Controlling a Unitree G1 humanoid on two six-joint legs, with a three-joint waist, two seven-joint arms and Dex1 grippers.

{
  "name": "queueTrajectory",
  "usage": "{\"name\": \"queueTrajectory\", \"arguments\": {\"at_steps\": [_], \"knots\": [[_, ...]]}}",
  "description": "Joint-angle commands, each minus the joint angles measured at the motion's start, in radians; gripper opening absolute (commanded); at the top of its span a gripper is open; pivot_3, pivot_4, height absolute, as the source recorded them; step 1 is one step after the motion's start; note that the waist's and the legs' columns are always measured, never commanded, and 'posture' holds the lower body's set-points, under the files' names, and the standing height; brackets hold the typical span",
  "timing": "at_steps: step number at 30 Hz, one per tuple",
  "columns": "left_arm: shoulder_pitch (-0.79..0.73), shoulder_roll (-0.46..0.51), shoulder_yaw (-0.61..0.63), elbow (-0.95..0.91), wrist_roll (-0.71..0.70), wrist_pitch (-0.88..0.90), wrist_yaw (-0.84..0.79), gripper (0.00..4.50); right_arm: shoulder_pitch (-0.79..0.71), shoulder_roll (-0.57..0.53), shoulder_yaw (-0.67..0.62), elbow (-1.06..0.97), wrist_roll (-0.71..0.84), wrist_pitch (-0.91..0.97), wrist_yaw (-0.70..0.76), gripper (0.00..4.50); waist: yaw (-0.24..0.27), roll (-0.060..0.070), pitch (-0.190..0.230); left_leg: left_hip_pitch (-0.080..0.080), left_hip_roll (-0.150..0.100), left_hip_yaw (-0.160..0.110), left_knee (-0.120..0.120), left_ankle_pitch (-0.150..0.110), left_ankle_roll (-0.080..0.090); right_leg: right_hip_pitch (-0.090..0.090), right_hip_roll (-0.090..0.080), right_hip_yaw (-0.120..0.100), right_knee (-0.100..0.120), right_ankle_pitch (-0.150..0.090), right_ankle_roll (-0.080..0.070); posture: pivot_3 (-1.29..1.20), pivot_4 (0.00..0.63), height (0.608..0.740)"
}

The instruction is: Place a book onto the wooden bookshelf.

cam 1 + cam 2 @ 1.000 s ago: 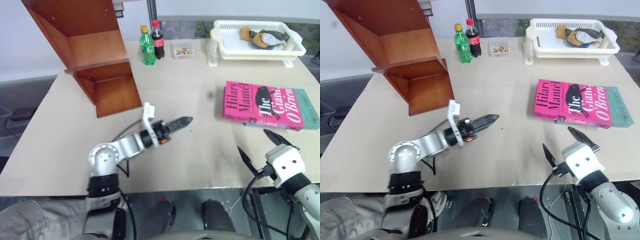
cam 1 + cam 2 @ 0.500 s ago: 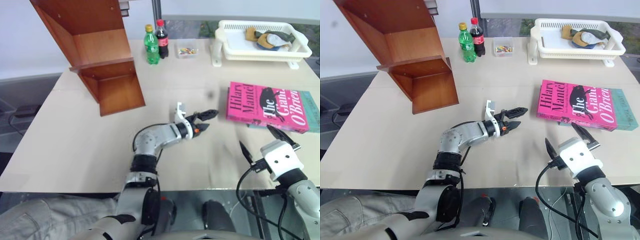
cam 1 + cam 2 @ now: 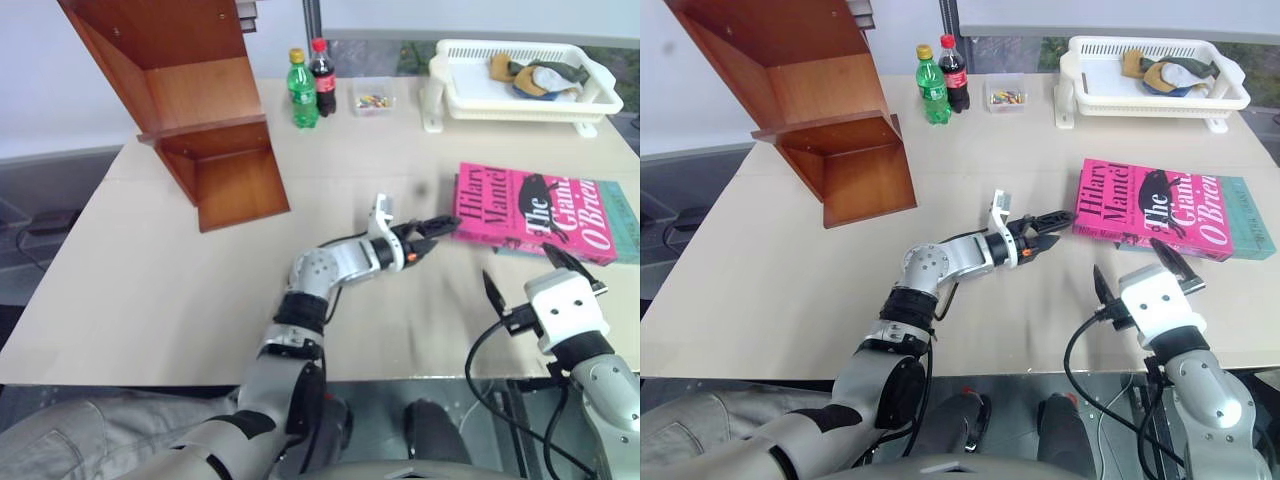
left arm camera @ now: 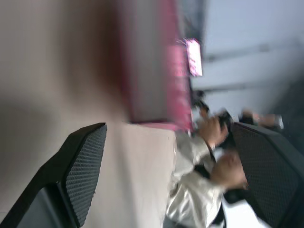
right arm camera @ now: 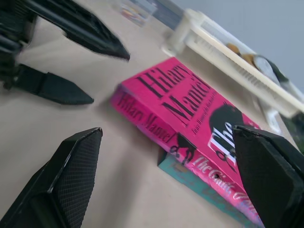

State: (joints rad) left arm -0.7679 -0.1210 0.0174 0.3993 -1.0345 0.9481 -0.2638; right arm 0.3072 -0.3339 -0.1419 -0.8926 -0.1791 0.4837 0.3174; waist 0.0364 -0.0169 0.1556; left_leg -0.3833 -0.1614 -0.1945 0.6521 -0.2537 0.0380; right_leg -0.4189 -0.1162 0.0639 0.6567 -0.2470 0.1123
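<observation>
The pink book (image 3: pixel 538 211) is showing a smooth, faintly glossy paper cover near the table's right edge, lying on a teal book (image 3: pixel 618 232) with a duller card finish, while the table (image 3: pixel 180 290) is looking matt and beige, like plain board. The wooden bookshelf (image 3: pixel 190 110) at the far left corner is gleaming with a reddish-brown varnish. The right gripper's fingers (image 5: pixel 71 180) are showing a black, finely gridded rubbery texture, and the basket (image 3: pixel 520 95) at the far right corner is looking like cream moulded plastic.
</observation>
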Motion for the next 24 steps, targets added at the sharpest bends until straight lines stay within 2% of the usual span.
{"name": "queueTrajectory", "arguments": {"at_steps": [1, 3, 6, 9, 12, 15, 22, 23, 24], "knots": [[0.052, 0.052, -0.074, -0.194, 0.080, -0.036, -0.148, 4.46, -0.024, -0.015, -0.059, -0.010, -0.016, 0.053, -0.017, 4.50, -0.002, 0.001, -0.001, 0.001, 0.000, 0.001, 0.000, 0.000, 0.000, 0.000, 0.000, 0.001, 0.000, 0.000, 0.000, 0.00, 0.150, 0.740], [0.114, 0.158, -0.129, -0.325, 0.154, -0.079, -0.242, 4.46, -0.085, -0.004, -0.144, 0.016, 0.047, 0.126, -0.010, 4.50, -0.013, 0.001, -0.001, 0.001, 0.000, 0.001, -0.001, 0.000, 0.000, 0.000, 0.000, 0.001, 0.000, 0.000, 0.000, 0.00, 0.150, 0.740], [0.201, 0.321, -0.185, -0.484, 0.244, -0.194, -0.433, 4.46, -0.303, 0.048, -0.384, 0.081, 0.267, 0.326, -0.009, 4.50, -0.038, 0.003, 0.000, 0.003, 0.003, 0.004, -0.002, 0.000, 0.000, 0.000, 0.003, 0.005, 0.001, 0.001, -0.002, 0.00, 0.150, 0.740], [0.225, 0.384, -0.203, -0.516, 0.303, -0.263, -0.508, 4.46, -0.474, 0.014, -0.544, 0.180, 0.368, 0.442, -0.024, 4.50, -0.017, 0.004, 0.001, 0.002, 0.004, 0.002, -0.003, 0.000, 0.000, 0.000, 0.004, 0.003, 0.000, 0.003, -0.004, 0.00, 0.150, 0.740], [0.238, 0.399, -0.214, -0.519, 0.355, -0.307, -0.533, 4.46, -0.553, -0.093, -0.591, 0.341, 0.363, 0.438, -0.035, 4.50, -0.010, 0.005, 0.001, 0.001, 0.003, 0.001, -0.002, 0.000, 0.000, 0.000, 0.002, 0.000, 0.000, 0.003, -0.005, 0.00, 0.150, 0.740], [0.249, 0.387, -0.214, -0.524, 0.385, -0.333, -0.529, 4.50, -0.595, -0.225, -0.564, 0.581, 0.328, 0.345, -0.029, 3.64, -0.010, 0.005, 0.001, 0.001, 0.001, 0.002, -0.002, 0.000, 0.001, 0.000, 0.000, 0.001, -0.002, 0.003, -0.005, 0.00, 0.150, 0.740], [0.277, 0.383, -0.215, -0.574, 0.436, -0.365, -0.521, 4.50, -0.732, -0.410, -0.441, 1.138, 0.269, 0.100, -0.023, 0.28, -0.037, 0.005, 0.001, 0.000, 0.002, 0.005, -0.004, 0.000, 0.001, -0.001, 0.001, 0.004, -0.005, 0.003, -0.005, 0.00, 0.150, 0.740], [0.280, 0.386, -0.210, -0.580, 0.439, -0.368, -0.521, 4.50, -0.758, -0.425, -0.421, 1.207, 0.262, 0.073, -0.023, 0.04, -0.038, 0.006, 0.001, 0.000, 0.003, 0.007, -0.003, 0.000, 0.002, -0.001, 0.001, 0.006, -0.004, 0.003, -0.005, 0.00, 0.150, 0.740], [0.283, 0.391, -0.207, -0.588, 0.445, -0.380, -0.526, 4.50, -0.787, -0.445, -0.393, 1.292, 0.250, 0.035, -0.019, 0.04, -0.039, 0.006, 0.001, 0.000, 0.003, 0.007, -0.003, 0.000, 0.002, -0.001, 0.001, 0.005, -0.004, 0.003, -0.005, 0.00, 0.150, 0.740]]}}
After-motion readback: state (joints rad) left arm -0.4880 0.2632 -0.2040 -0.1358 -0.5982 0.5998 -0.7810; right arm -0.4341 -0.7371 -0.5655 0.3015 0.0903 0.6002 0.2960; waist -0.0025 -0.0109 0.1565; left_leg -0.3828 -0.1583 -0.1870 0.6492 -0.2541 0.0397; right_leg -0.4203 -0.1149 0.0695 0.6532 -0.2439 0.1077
